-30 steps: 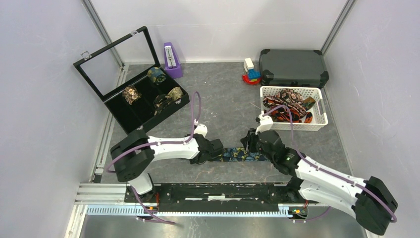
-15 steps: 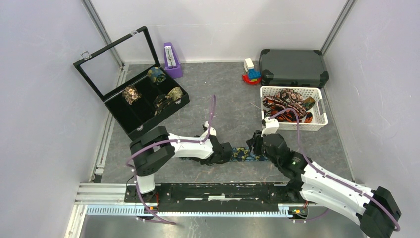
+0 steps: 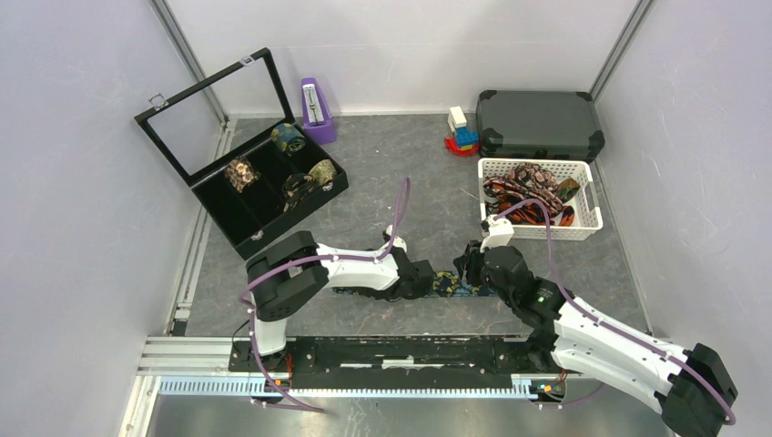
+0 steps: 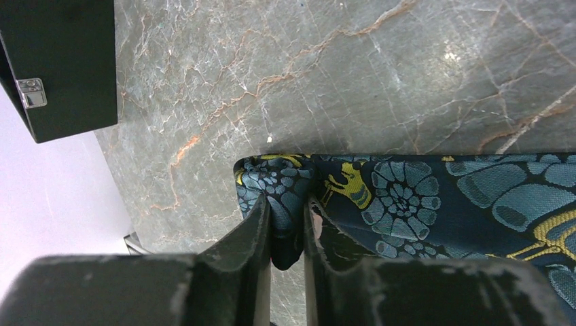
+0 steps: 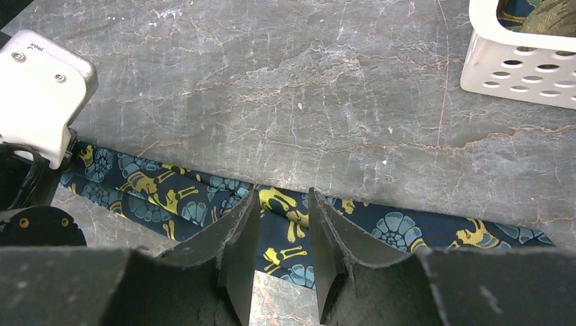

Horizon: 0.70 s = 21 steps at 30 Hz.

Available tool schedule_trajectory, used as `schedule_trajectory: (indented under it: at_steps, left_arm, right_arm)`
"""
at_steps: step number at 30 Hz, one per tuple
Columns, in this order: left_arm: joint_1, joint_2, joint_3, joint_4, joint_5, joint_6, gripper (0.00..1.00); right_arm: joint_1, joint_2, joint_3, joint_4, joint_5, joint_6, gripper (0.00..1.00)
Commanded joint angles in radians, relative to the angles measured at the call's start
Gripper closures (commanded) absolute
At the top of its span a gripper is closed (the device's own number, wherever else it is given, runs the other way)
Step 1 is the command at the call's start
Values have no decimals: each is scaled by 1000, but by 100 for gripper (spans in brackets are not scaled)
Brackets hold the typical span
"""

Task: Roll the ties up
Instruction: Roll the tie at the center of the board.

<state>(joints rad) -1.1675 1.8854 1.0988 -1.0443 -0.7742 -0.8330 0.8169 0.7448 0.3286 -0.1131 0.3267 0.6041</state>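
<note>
Marble tabletop [image 4: 339, 81]: navy tie [image 4: 414, 197] end in pinch of L hand [image 4: 289, 227]; R hand [image 5: 284, 227] seemingly part open above it.

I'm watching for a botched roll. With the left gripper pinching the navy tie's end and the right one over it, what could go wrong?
1. The left gripper pinches only a small fold at the end of the navy tie; it may slip out once rolling starts.
2. The right gripper hovers part open above the flat strip, close to the left one; the two could bump as the roll grows.
</note>
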Motion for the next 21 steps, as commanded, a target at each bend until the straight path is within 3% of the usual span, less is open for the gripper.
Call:
schedule_trajectory:
  at_steps: [1,8,21]
  left_arm:
    - [-10,11,21,167,159,14,73]
    - [-10,-1,32,174,191,32,57]
    - [-10,-107,50,173,226,56,48]
  right_arm:
    - [-3,-11,-5,9,21,4,61]
    - [-3,1,3,13,17,3,60]
    - [-2,45,47,35,0,-8,60]
